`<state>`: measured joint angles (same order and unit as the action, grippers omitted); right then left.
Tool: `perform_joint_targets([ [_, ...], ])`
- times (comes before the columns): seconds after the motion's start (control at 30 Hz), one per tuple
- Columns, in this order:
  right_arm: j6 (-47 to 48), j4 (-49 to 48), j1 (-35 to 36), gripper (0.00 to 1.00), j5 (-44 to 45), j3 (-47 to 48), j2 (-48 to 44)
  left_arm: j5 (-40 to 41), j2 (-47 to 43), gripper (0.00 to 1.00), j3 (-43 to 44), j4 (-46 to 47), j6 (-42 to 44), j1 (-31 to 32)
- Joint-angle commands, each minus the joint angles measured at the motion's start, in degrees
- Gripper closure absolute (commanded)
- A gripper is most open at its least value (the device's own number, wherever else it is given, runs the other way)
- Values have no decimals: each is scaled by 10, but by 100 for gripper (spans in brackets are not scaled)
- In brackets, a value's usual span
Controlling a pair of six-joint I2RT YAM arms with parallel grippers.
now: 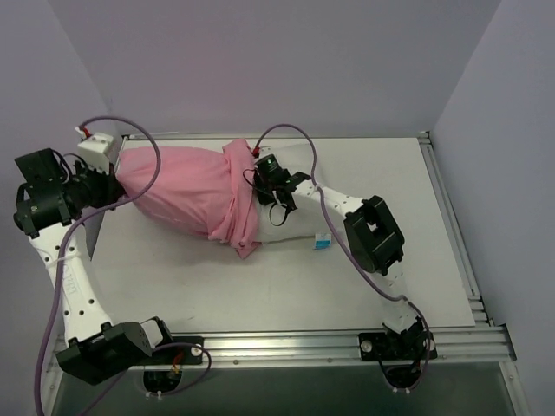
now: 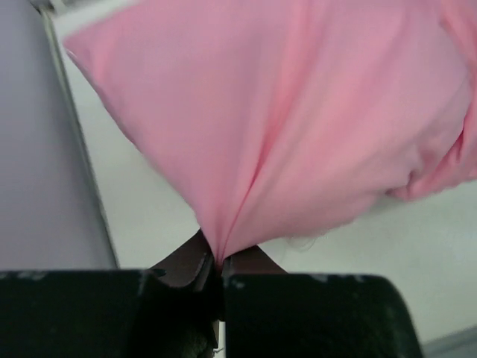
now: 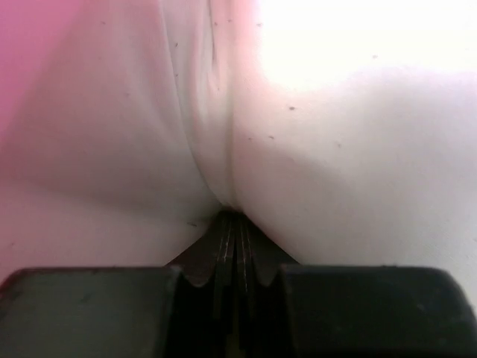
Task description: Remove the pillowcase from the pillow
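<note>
Closest to the left wrist lens, the left pincer [image 2: 218, 262] is clamped tight on a gathered fold of the pink pillowcase [image 2: 298, 112], with creases fanning up from the pinch and the pale worktop [image 2: 149, 224] showing beneath. Seen from above, that grip sits at the closed left end of the cover, near the worktop's back-left corner. At the right wrist, the right pincer [image 3: 235, 222] is closed on a pleat of the white pillow [image 3: 343, 164], and pink cloth shows at the upper left of that view. From overhead the pillow lies across the back middle of the worktop, most of it inside the pillowcase. Its right end pokes out bare, and the cover's open mouth is rumpled into a thick ridge just left of the right pincer. A small blue-and-white tag [image 1: 322, 242] sits at the pillow's exposed near-right corner
</note>
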<state>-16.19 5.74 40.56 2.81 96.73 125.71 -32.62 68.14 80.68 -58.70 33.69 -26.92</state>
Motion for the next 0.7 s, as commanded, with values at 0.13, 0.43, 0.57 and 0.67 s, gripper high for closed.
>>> perform_joint_targets([
  [0.13, -8, 155, -51, 100, 71, -151, 107, -115, 18, 98, 325, 211, -302, 33],
  [0.43, -17, 89, -98, 100, 27, -254, 69, 17, 116, 98, 624, 214, -325, 72],
  [0.57, -21, 85, -137, 100, 12, -274, 42, 100, 186, 98, 767, 198, -298, 45],
  [0.67, -15, 101, -159, 100, 18, -271, 29, 144, 191, 98, 752, 248, -310, 30],
])
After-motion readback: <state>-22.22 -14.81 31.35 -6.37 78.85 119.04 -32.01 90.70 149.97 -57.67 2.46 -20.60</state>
